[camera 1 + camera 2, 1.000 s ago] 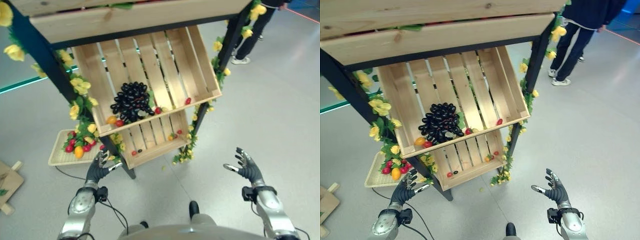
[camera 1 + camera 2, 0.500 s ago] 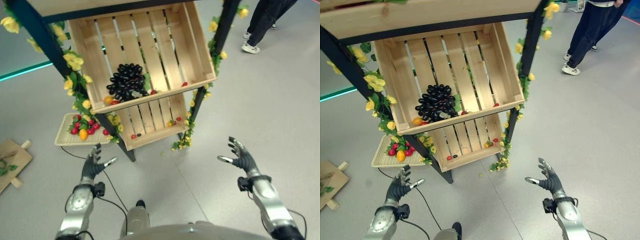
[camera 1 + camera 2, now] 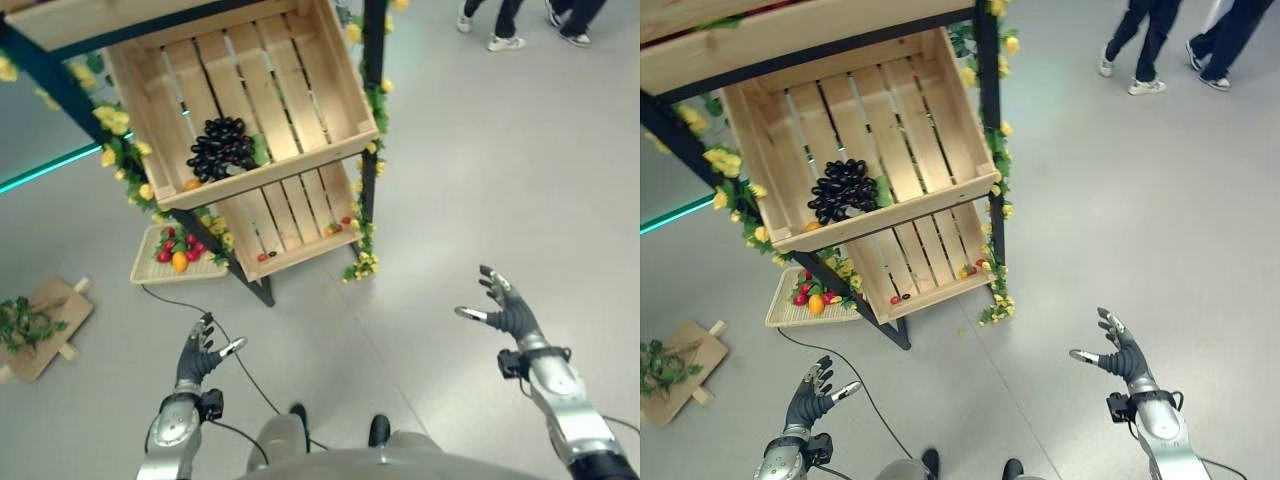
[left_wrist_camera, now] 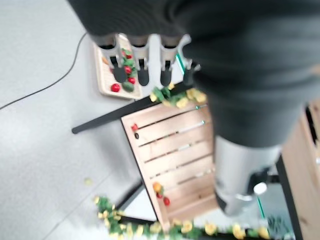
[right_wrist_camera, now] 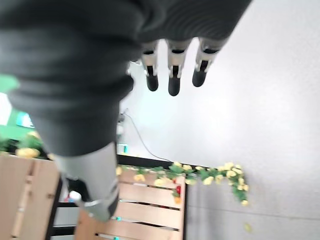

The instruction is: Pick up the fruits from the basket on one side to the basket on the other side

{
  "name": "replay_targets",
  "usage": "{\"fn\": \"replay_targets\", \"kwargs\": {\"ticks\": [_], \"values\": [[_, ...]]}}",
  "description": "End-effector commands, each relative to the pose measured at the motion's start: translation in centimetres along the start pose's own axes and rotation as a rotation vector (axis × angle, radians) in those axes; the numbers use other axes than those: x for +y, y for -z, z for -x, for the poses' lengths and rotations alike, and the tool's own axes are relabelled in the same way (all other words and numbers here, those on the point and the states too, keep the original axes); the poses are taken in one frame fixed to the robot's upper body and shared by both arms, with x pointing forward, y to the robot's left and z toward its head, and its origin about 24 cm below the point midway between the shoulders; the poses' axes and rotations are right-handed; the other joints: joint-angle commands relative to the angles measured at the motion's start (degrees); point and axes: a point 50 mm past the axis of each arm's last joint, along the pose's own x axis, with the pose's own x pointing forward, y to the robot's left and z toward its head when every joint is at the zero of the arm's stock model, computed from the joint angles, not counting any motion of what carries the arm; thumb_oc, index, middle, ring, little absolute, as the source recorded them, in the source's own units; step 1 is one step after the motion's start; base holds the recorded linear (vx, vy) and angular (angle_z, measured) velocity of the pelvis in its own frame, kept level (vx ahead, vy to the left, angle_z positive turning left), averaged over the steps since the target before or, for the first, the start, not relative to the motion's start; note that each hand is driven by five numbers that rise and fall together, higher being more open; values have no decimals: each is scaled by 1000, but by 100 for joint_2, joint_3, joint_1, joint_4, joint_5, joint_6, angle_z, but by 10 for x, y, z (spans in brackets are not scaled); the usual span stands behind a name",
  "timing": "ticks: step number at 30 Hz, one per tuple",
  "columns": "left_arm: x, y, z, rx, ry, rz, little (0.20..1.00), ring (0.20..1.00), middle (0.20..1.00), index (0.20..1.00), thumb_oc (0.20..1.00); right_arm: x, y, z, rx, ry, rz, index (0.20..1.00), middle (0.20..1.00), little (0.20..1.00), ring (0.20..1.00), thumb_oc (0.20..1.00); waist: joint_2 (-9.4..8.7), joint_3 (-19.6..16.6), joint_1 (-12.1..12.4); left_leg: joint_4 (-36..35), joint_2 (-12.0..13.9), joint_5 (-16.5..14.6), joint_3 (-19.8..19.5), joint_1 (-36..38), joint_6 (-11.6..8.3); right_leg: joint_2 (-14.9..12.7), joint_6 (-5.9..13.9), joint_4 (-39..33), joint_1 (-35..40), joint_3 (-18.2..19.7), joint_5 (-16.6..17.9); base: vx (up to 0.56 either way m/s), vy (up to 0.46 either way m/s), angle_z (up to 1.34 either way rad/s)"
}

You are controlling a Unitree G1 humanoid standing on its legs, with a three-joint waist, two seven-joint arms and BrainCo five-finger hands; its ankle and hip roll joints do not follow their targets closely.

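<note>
Both hands hang empty over the grey floor [image 3: 480, 180], short of a flower-trimmed wooden stand: the left hand [image 3: 196, 352] and right hand [image 3: 503, 310] each spread their fingers wide. Dark grapes [image 3: 220, 148] lie at the front edge of the upper crate [image 3: 300, 70]; red and orange fruits fill the flat basket [image 3: 145, 268] on the floor by the stand's left foot.

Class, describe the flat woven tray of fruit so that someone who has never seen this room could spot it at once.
Find the wooden crate stand with yellow flowers on its dark legs. On the floor at its left foot lies the woven tray, holding small red fruits and one orange fruit. Unlike the slatted crates above, it is flat, pale and woven.
</note>
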Motion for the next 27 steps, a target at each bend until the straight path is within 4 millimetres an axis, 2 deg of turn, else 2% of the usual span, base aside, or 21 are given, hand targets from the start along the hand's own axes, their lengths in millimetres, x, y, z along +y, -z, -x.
{"fn": "replay_targets", "kwargs": {"ticks": [1, 2, 4, 6, 10, 12, 13, 14, 15, 16, 17, 18, 19, 20, 21, 23, 24, 26, 27], "values": [[15, -30, -11, -149, -29, -29, 1000, 1000, 1000, 1000, 1000, -8, -20, -7, -109, 54, -13, 1000, 1000, 1000, 1000, 1000, -59, -396, -100, -369, 11, -348, 138, 45, 308, -27, 887, -463, 237, 181, -201, 11, 90, -2], [14, -30, -11, -148, -29, -29, 1000, 1000, 1000, 1000, 1000, -8, -19, -6, -108, 54, -13, 1000, 1000, 1000, 1000, 1000, -63, -401, -98, -406, 7, -328, 137, 61, 309, -31, 888, -469, 239, 179, -199, -1, 104, 9], [15, -36, -14, -168, -17, -62, 1000, 1000, 1000, 1000, 1000, -13, -21, -5, -120, 84, -29, 1000, 1000, 1000, 1000, 1000, -61, -492, -269, -621, 69, -288, 328, 151, 295, -75, 937, -485, 239, 176, -137, -4, 105, 0], [16, -42, -15, -194, -1, -107, 1000, 1000, 1000, 1000, 1000, -15, -27, -5, -148, 100, -41, 1000, 1000, 1000, 1000, 1000, -58, -506, -374, -629, 11, -374, 397, 188, 366, -140, 977, -422, 175, 293, -112, -26, 110, -26], [13, -52, -15, -233, 50, -129, 1000, 1000, 1000, 1000, 1000, -21, -33, -5, -182, 131, -62, 1000, 1000, 1000, 1000, 1000, -44, -430, -614, -508, -76, -630, 768, 273, 554, -159, 1072, -254, -78, 889, 6, -63, 130, -73], [11, -58, -15, -257, 73, -123, 1000, 1000, 1000, 1000, 1000, -26, -33, -2, -186, 159, -61, 1000, 1000, 1000, 1000, 1000, -19, -413, -797, -535, -98, -734, 1107, 304, 659, -146, 1171, -233, -308, 1272, 134, -113, 153, -134], [9, -65, -16, -288, 89, -123, 1000, 1000, 1000, 1000, 1000, -32, -32, -1, -182, 183, -53, 1000, 1000, 1000, 1000, 1000, 7, -413, -938, -514, -103, -807, 1440, 308, 731, -136, 1278, -197, -532, 1601, 244, -102, 116, -133], [9, -65, -16, -289, 88, -123, 1000, 1000, 1000, 1000, 1000, -32, -32, -1, -182, 183, -53, 1000, 1000, 1000, 1000, 1000, -2, -426, -911, -518, -105, -780, 1470, 283, 727, -134, 1274, -202, -567, 1632, 275, -134, 112, -152], [6, -78, -20, -338, 99, -123, 1000, 1000, 1000, 1000, 1000, -38, -37, -2, -203, 220, -28, 1000, 1000, 1000, 1000, 1000, 20, -351, -1065, -450, -85, -911, 1848, 299, 807, -162, 1405, -106, -873, 1747, 357, -87, 37, -113], [6, -78, -20, -340, 99, -124, 1000, 1000, 1000, 1000, 1000, -38, -38, -3, -204, 220, -29, 1000, 1000, 1000, 1000, 1000, 7, -356, -1033, -444, -85, -892, 1885, 275, 802, -157, 1401, -101, -910, 1784, 384, -153, -39, -178], [8, -91, -22, -387, 91, -137, 1000, 1000, 1000, 1000, 1000, -40, -45, -5, -238, 247, -10, 1000, 1000, 1000, 1000, 1000, 40, -268, -815, -377, 184, -962, 2464, 300, 773, -549, 1406, 24, -1149, 574, 332, -92, -88, -177], [8, -91, -22, -387, 92, -138, 1000, 1000, 1000, 1000, 1000, -40, -45, -5, -238, 248, -10, 1000, 1000, 1000, 1000, 1000, 44, -266, -814, -362, 193, -973, 2459, 294, 771, -545, 1404, 37, -1153, 568, 322, -59, -116, -229], [8, -95, -23, -401, 89, -154, 1000, 1000, 1000, 1000, 1000, -39, -46, -5, -241, 270, -13, 1000, 1000, 1000, 1000, 1000, 95, -243, -644, -371, 353, -1064, 2704, 404, 702, -817, 1379, 122, -1117, -472, 168, -52, -107, -191], [12, -100, -24, -419, 76, -158, 1000, 1000, 1000, 1000, 1000, -41, -46, -7, -239, 280, -6, 1000, 1000, 1000, 1000, 1000, 63, -258, -434, -381, 452, -1011, 3071, 437, 668, -1136, 1298, 203, -1032, -1536, 150, -104, -134, -212], [13, -103, -23, -429, 76, -157, 1000, 1000, 1000, 1000, 1000, -42, -46, -8, -236, 288, 0, 1000, 1000, 1000, 1000, 1000, 17, -260, -345, -418, 507, -982, 3274, 496, 655, -1329, 1231, 307, -920, -2176, 178, -125, -145, -220], [12, -102, -24, -420, 89, -157, 1000, 1000, 1000, 1000, 1000, -42, -43, -12, -214, 291, 23, 1000, 1000, 1000, 1000, 1000, -116, -328, -308, -319, 536, -1024, 3784, 623, 679, -1563, 1173, 508, -839, -2975, 259, 35, -172, -233], [9, -100, -25, -409, 103, -151, 1000, 1000, 1000, 1000, 1000, -41, -42, -12, -204, 287, 31, 1000, 1000, 1000, 1000, 1000, -166, -362, -360, -223, 560, -1089, 3833, 680, 682, -1539, 1200, 556, -853, -2904, 256, 183, -264, -189], [1, -100, -27, -404, 130, -121, 1000, 1000, 1000, 1000, 1000, -43, -34, -8, -170, 300, 36, 1000, 1000, 1000, 1000, 1000, -180, -395, -553, 94, 732, -1183, 3883, 759, 618, -1379, 1156, 687, -980, -2482, 148, 198, -221, -126], [1, -100, -27, -404, 130, -121, 1000, 1000, 1000, 1000, 1000, -43, -34, -7, -170, 301, 36, 1000, 1000, 1000, 1000, 1000, -179, -398, -547, 104, 737, -1187, 3887, 754, 615, -1377, 1153, 690, -986, -2478, 145, 424, -410, -22]]}}
